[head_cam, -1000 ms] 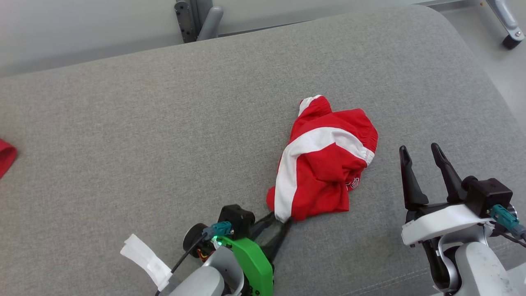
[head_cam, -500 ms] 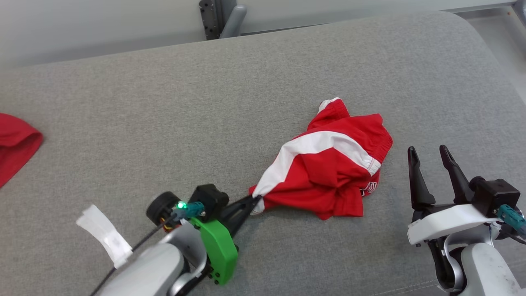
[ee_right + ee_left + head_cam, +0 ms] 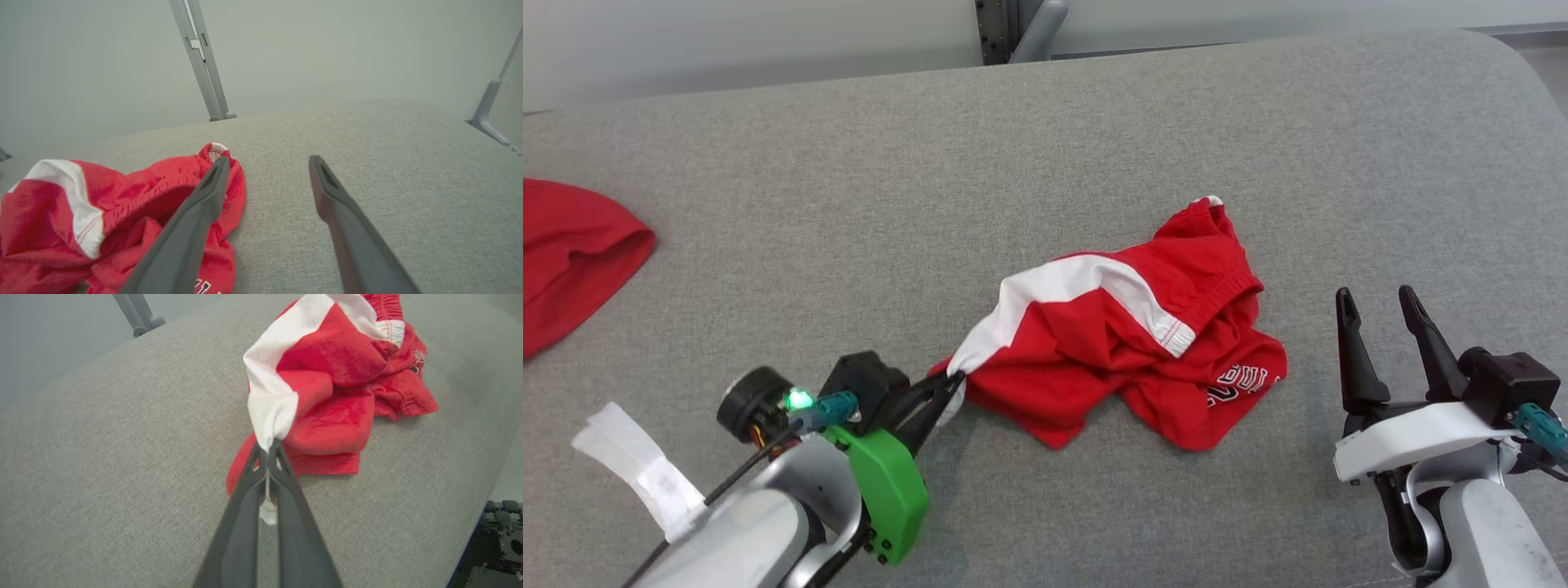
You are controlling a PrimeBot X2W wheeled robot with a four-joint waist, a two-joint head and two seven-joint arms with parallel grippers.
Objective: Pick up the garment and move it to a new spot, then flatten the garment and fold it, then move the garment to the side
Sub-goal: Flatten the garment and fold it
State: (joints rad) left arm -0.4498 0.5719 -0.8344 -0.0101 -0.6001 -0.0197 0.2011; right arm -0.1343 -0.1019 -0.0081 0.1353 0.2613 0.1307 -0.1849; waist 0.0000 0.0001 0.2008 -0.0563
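Head view first: your left tool (image 3: 952, 380) is clenched on the near-left corner of the garment (image 3: 1111, 343), right where the white stripe (image 3: 1045, 286) tapers to a point. Left wrist view backs that up, with both dark fingers (image 3: 241, 522) pressed together on a pinch of white cloth and a scrap of it poking out below the tips.

The rest of the garment, which looks like red shorts with lettering (image 3: 1241, 384) on one leg, lies crumpled about mid-way across the grey worktop (image 3: 849, 188), drawn out in a tail towards the grip. Your right tool (image 3: 1374, 298) hangs released, jaws wide apart, just beside the garment's right edge and touching nothing. A second red cloth (image 3: 572, 253) lies at the far left of the worktop, well apart.

I read this as the first step, picking up and moving the garment. The grip is made, but the bulk is on the surface.

Your next move is to open your left tool and let go of the corner, leaving the bunch on the worktop. After that, it stays where it lies, on open grey ground, clear of that other red cloth.

Mind the hold, because it is only a thin corner and could slip if the heap snags. For flattening, your right tool will want the waistband (image 3: 1217, 282) side.
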